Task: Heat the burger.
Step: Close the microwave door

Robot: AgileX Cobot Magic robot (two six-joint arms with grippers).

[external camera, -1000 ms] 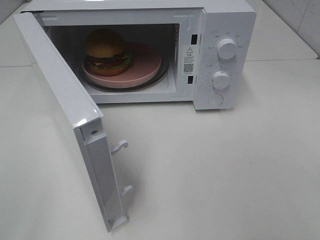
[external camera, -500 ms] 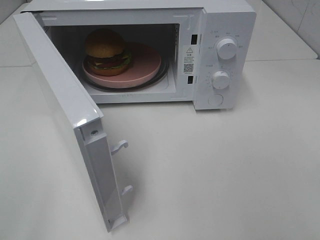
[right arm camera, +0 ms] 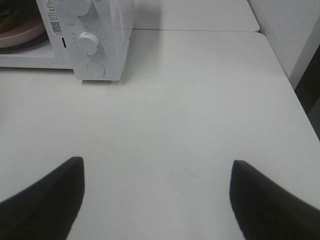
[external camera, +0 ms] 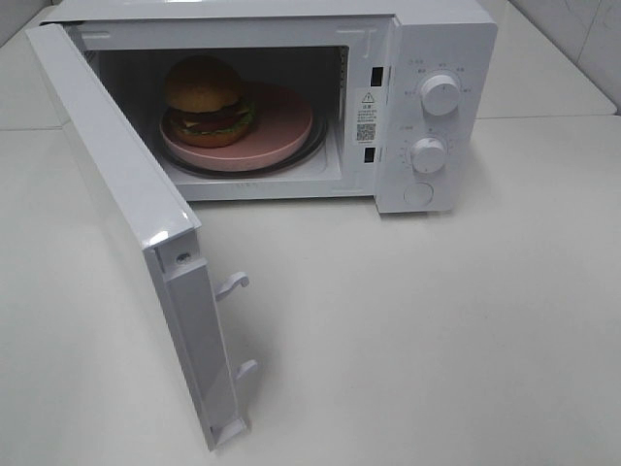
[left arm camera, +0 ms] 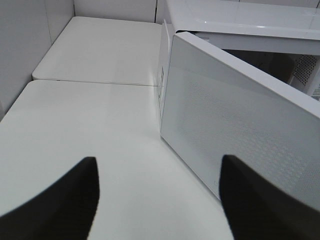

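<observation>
The burger [external camera: 207, 100] with its golden-brown bun sits on a round pink plate [external camera: 281, 126] inside the white microwave [external camera: 427, 58]. The microwave door [external camera: 126, 204] stands wide open, swung toward the front left. Neither gripper shows in the exterior high view. My left gripper [left arm camera: 157, 195] is open and empty, just outside the open door [left arm camera: 235, 125]. My right gripper [right arm camera: 157, 195] is open and empty above the table, in front and to the right of the microwave's control panel [right arm camera: 95, 40]. The plate's edge [right arm camera: 20, 30] shows in the right wrist view.
The microwave has two round knobs [external camera: 440, 95] [external camera: 427, 155] and a round button [external camera: 418, 193] on its right panel. Two latch hooks [external camera: 233, 283] stick out from the door's edge. The white table [external camera: 437, 320] spreads in front. A wall [left arm camera: 20, 50] stands at the left.
</observation>
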